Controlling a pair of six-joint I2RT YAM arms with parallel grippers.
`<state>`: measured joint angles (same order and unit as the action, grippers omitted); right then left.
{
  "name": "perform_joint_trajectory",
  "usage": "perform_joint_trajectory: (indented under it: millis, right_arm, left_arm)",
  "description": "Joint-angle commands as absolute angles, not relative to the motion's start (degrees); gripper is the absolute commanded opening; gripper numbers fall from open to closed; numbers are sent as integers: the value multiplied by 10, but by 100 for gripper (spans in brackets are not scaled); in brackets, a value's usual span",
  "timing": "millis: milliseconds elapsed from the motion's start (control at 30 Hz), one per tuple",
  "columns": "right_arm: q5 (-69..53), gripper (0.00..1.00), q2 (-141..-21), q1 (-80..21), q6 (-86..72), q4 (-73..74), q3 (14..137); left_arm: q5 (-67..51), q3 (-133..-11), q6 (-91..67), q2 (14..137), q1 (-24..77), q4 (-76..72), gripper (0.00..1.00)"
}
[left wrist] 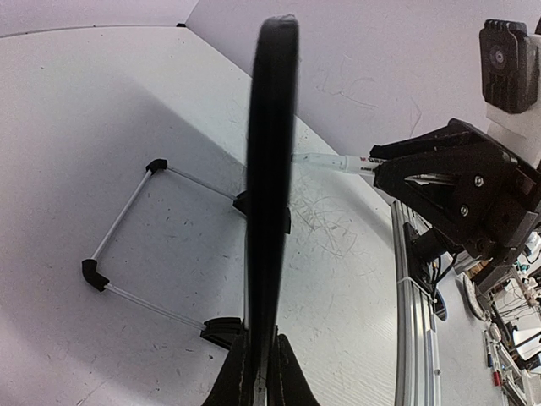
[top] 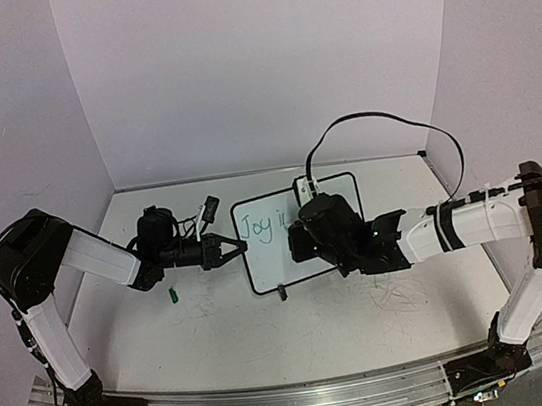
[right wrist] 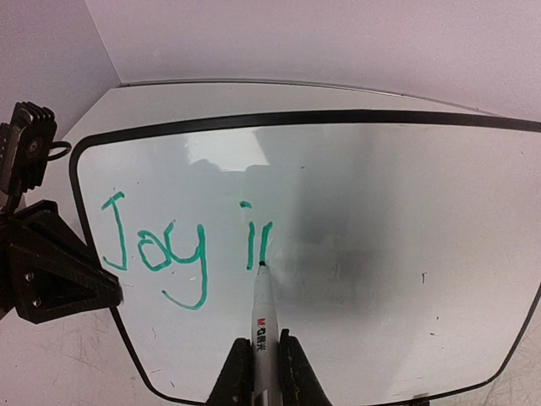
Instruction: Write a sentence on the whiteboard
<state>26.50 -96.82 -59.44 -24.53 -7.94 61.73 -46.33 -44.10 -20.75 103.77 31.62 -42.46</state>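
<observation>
The whiteboard (top: 260, 265), white with a thin black border, stands at the table's middle on black clip feet (left wrist: 221, 328). My left gripper (top: 240, 249) is shut on its left edge. In the left wrist view the whiteboard (left wrist: 272, 152) is edge-on between the left gripper (left wrist: 264, 338) jaws. The sentence (right wrist: 161, 249) in green reads "Joy i" plus one further stroke. My right gripper (right wrist: 264, 342) is shut on a white marker (right wrist: 264, 309), whose tip touches the whiteboard (right wrist: 389, 254) at the foot of the last stroke. The top view shows the right gripper (top: 297, 243) over the board's right half.
A small green cap (top: 174, 295) lies on the table left of the board. Faint grey scribbles (top: 395, 297) mark the tabletop. A thin wire frame (left wrist: 127, 228) with black corners lies behind the board's feet. An aluminium rail (top: 298, 396) runs along the near edge.
</observation>
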Motion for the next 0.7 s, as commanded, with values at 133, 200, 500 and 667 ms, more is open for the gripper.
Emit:
perform_joint_trajectory:
  millis: [133,200,500,667]
  right_arm:
    - [275,0,-962,-595,-247,-72,625]
    - [276,0,-962,-594,-246,-74,629]
    - [283,0,-970,-592,-230,-88,647]
    - [287,0,-969,-588,-226,-90,650]
  left_arm:
    - [-481,-435,-198,1013,323,-435,0]
    - [-480,-435,-198,1013,323,-435,0]
    - [-480,-435,-198,1012,323,-436,0]
    - [-480,-435,-197,1013,323,-435,0]
